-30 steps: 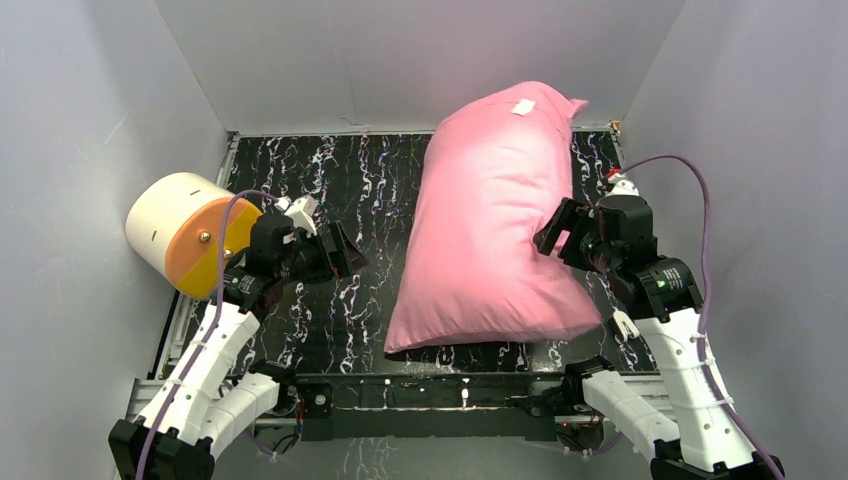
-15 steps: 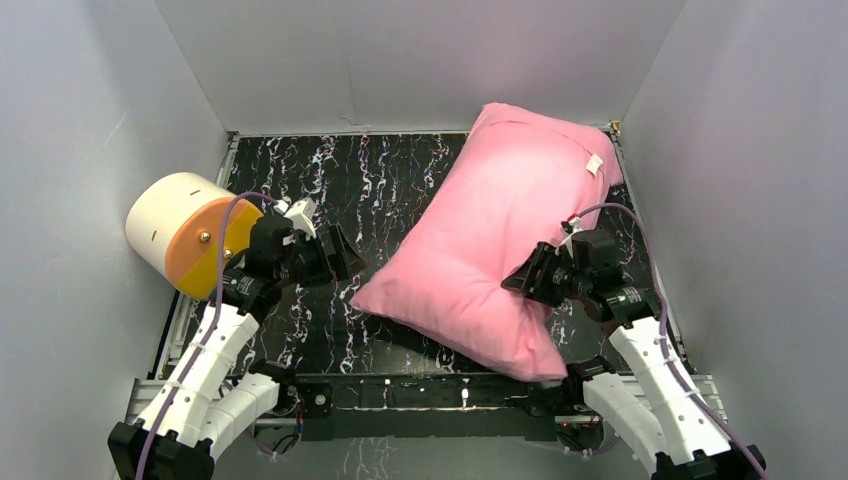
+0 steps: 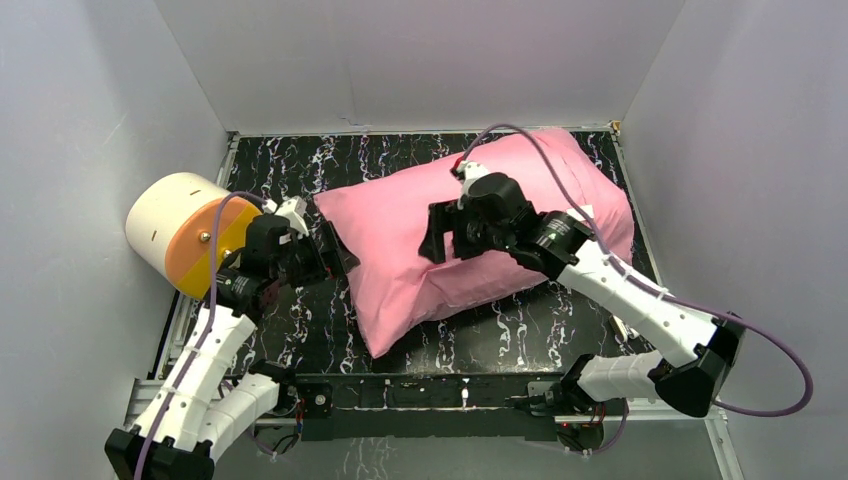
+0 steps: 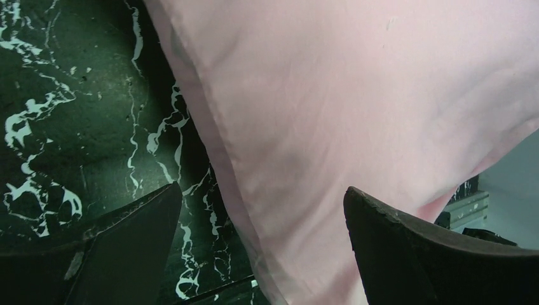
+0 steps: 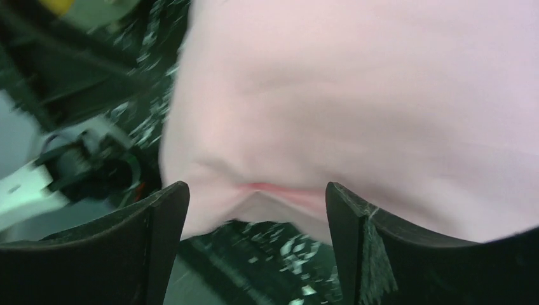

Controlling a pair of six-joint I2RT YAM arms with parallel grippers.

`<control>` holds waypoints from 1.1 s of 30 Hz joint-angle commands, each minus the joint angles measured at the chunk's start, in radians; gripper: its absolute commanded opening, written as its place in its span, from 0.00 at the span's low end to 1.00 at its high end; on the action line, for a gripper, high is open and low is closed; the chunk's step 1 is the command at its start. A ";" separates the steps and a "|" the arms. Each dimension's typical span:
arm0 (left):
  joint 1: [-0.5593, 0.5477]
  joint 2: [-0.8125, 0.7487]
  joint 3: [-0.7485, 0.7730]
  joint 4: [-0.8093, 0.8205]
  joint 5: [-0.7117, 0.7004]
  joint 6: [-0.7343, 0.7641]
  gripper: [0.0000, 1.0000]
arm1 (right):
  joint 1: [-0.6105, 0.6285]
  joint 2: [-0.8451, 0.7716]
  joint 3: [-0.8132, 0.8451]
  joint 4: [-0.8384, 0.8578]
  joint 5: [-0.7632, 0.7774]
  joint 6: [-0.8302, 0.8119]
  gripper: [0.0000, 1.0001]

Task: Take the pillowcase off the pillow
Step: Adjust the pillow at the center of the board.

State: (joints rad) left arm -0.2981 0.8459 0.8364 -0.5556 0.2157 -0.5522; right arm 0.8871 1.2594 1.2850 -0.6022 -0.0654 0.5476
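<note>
1. A black marble-patterned table (image 3: 300, 170) fills the floor of a grey-walled booth, with a cream-and-orange cylinder (image 3: 178, 232) at its left side
2. Nearest the arm bases, one corner of the pillowcase (image 3: 390, 240) points toward the table's near edge. The pillow is wholly hidden inside the pink cover
3. Just behind that corner, the left gripper (image 3: 336, 252) hangs beside the cover's left end. Its jaws are spread wide and hold nothing, and the hemmed edge lies in line with the gap
4. Further in, the right gripper (image 3: 437, 235) sits over the middle of the cover, jaws also well apart and empty. A small pucker of fabric shows between them in the wrist view
5. The long axis runs near-left to far-right, mostly across the table, and the far end sits by the right rear corner
6. Which end is the open one cannot be told for sure
7. The step seems to be getting a first hold. It would go best if the left jaws pinch only the loose hem, not the stuffing, while the right arm steadies the bulk
</note>
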 commanded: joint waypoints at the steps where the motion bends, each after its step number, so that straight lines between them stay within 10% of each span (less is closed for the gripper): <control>1: -0.004 -0.059 0.038 -0.076 -0.059 0.002 0.98 | -0.008 -0.035 0.106 -0.165 0.527 -0.185 0.90; 6: -0.004 -0.059 -0.012 -0.073 0.060 0.006 0.98 | -0.104 -0.017 0.108 -0.210 0.926 -0.230 0.99; 14: -0.004 -0.010 -0.143 0.083 0.378 0.008 0.98 | -0.612 -0.023 -0.054 -0.061 0.474 -0.236 0.99; 18: -0.004 0.031 -0.176 0.188 0.433 -0.035 0.93 | -0.598 0.005 -0.193 -0.048 0.068 -0.150 0.72; 24: -0.004 0.119 -0.092 0.239 0.283 -0.022 0.42 | -0.325 -0.195 -0.419 0.102 0.025 0.077 0.23; 29: -0.002 0.248 0.086 0.157 0.031 0.105 0.00 | -0.175 -0.250 -0.366 0.018 -0.037 0.082 0.23; 33: 0.008 0.379 0.313 0.074 -0.243 0.234 0.12 | -0.166 -0.281 -0.198 -0.117 0.040 -0.001 0.52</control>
State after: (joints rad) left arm -0.2947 1.1503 0.9348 -0.4919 0.2447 -0.4576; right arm 0.7097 1.0088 0.9272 -0.5934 -0.0002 0.5758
